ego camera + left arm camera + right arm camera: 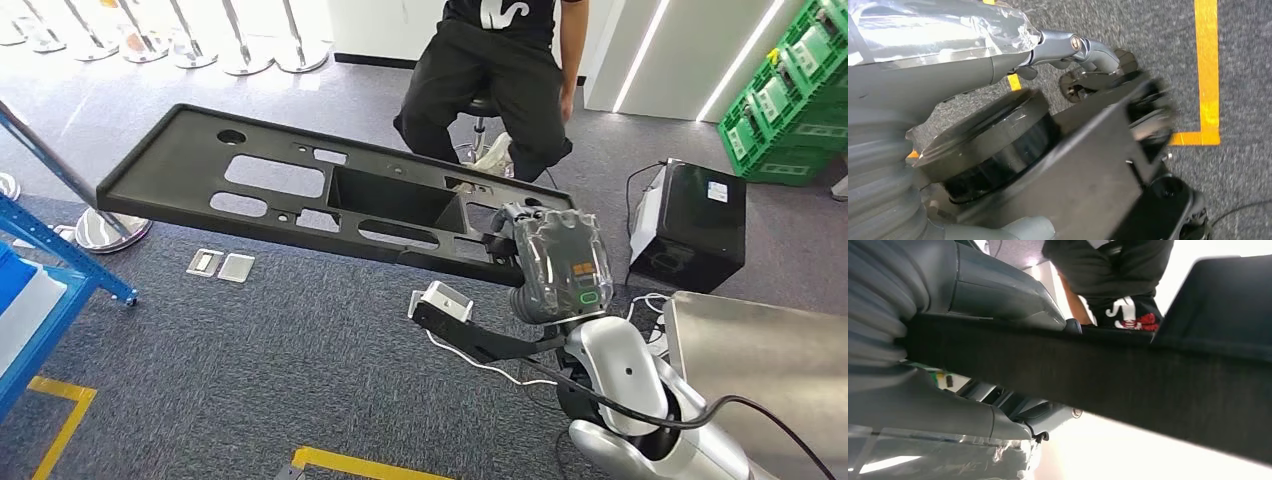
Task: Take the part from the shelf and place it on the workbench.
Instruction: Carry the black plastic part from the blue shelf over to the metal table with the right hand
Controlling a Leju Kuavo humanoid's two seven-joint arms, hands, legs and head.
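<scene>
The right hand grips one end of the long black part, carried level above the floor, the left hand holds nothing I can see, and next comes lowering it onto the workbench.

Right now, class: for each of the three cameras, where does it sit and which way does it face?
Head view: high on the body, looking forward and down at the panel, the right hand gripping its end, a seated person.
Left wrist view: behind the left hand, facing the floor and yellow tape.
Right wrist view: behind the right hand, along the panel's edge.
Shared: head and right wrist both show panel and person.
</scene>
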